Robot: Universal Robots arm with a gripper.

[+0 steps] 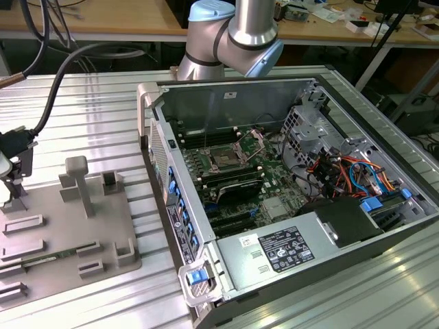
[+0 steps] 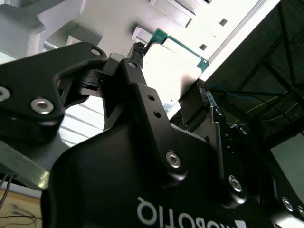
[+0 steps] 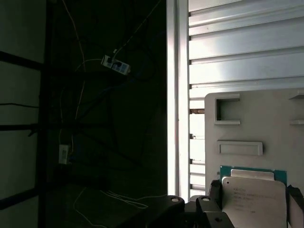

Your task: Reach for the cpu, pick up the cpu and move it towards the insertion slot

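Gripper (image 2: 167,73) hangs low over the grey tray (image 1: 68,226), pinching the cpu (image 3: 251,192) edges.

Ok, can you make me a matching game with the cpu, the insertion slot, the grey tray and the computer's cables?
Things:
1. cpu
2. insertion slot
3. tray
4. cables

Looks:
A. orange and blue
B. plain grey all over
C. silvery top, green rim
D. dark middle, silver frame

Pairs: 1-C, 2-D, 3-B, 4-A
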